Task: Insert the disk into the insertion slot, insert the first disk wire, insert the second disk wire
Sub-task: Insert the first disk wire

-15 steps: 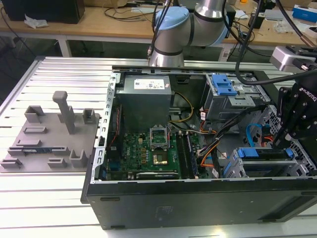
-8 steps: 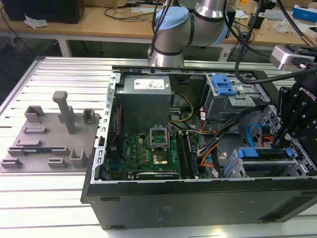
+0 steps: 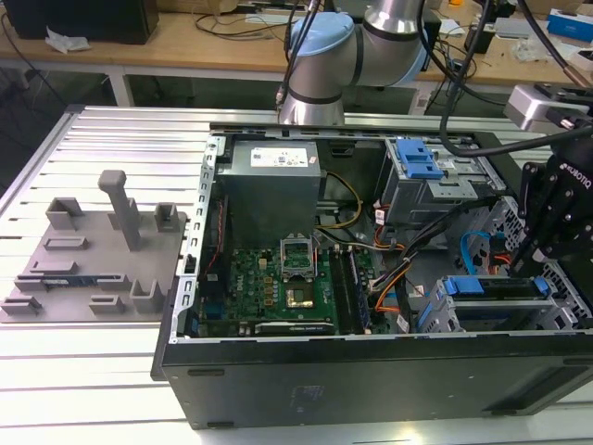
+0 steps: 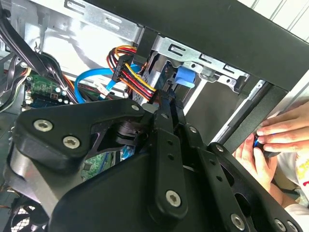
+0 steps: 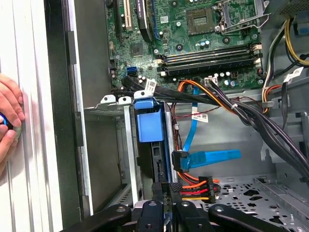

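Disk (image 5: 149, 126) inside insertion slot (image 5: 129, 145), end effector (image 5: 170, 189) adjacent

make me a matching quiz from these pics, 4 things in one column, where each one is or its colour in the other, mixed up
Things:
1. disk
2. flat cable
3. multicoloured wire bundle
4. person's hand

Descriptions:
A. bright blue, draped beside the slot
B. outside the case, on the ribbed table
C. its plug end pinched in the gripper
D. sitting in the grey slot

Pairs: 1-D, 2-A, 3-C, 4-B
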`<state>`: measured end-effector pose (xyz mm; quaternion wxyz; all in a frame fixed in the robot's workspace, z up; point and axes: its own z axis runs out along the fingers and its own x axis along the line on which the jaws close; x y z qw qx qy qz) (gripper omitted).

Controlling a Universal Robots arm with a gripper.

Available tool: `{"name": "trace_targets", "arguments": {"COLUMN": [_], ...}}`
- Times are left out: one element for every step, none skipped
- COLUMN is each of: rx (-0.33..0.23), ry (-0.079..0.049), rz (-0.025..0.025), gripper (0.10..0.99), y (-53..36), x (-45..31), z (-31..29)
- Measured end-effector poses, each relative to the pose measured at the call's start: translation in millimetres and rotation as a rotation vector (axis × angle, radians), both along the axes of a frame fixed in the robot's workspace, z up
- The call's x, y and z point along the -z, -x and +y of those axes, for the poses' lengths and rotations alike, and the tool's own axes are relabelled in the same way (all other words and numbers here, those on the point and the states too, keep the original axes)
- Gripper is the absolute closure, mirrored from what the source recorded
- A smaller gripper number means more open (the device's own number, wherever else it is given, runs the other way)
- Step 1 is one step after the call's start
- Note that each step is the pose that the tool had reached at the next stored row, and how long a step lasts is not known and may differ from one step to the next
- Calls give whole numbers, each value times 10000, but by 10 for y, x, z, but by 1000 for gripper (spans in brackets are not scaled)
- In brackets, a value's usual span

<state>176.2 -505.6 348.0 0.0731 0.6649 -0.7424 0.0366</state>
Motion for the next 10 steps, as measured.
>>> {"name": "trace_targets", "arguments": {"rx": [2,3,3,4,4,4,5,4,3,3], "ry": [0,0,0,1,-1,0,0,1,0,1], "rz": [0,-1,-18,-59,-94,-159,-185,-188,-189,-189], "gripper": [922,922,922,922,922,922,922,922,922,922], "y": [-2,-2,-3,-2,-1,2,8,14,14,14], "x": [0,0,0,1,3,5,5,5,6,6], "z": [0,-1,-1,-2,-1,-1,-1,-1,0,0]}}
